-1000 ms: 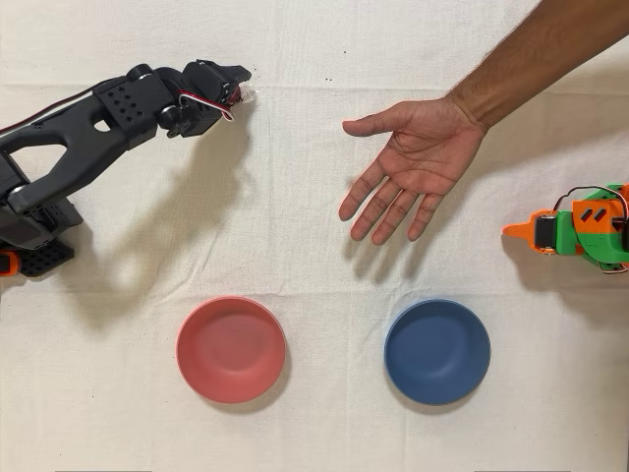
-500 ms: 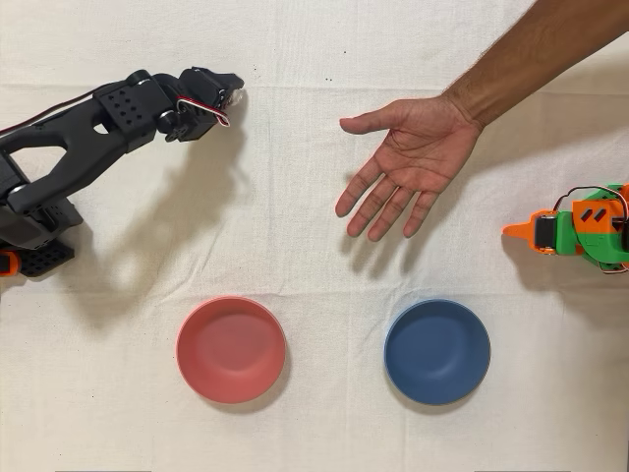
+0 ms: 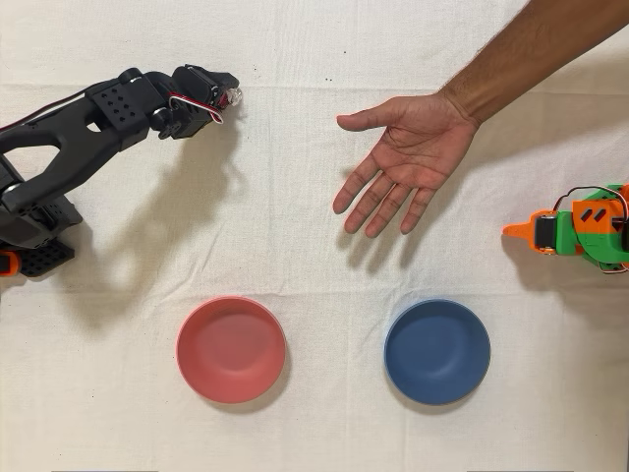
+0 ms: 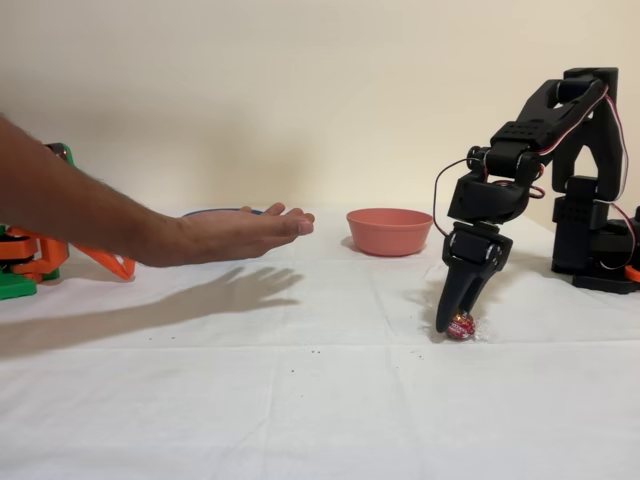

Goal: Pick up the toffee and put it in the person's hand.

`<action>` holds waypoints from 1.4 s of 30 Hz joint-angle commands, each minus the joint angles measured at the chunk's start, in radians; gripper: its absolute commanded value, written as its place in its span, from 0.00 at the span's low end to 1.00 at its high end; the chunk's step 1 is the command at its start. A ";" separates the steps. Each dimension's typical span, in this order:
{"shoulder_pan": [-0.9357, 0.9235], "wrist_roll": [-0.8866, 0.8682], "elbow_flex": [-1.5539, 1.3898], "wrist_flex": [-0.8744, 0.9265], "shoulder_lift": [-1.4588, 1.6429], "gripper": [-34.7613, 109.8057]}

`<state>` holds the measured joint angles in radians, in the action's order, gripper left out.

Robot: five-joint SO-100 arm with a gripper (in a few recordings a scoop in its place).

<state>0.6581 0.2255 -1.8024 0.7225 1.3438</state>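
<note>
Black arm (image 4: 560, 130) arched forward, wrist bent down. Gripper (image 4: 456, 322) tip at cloth level, jaws closed on the toffee (image 4: 462, 325). Person's hand (image 3: 408, 162) palm-up, fingers spread, held above the cloth.

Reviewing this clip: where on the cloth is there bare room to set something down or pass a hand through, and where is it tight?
Free: the stretch between the black arm's gripper and the person's hand; the gap between the red bowl and blue bowl; the near foreground strip in the fixed view. Crowded: around the toffee at the gripper's fingers, and beside the idle orange arm.
</note>
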 commanded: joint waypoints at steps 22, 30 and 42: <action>0.014 0.017 0.094 -0.011 0.106 0.30; -0.051 0.032 0.140 -0.041 0.161 0.30; -0.227 0.121 0.193 -0.193 0.262 0.30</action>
<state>0.4740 0.3099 -1.6874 0.5645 1.4742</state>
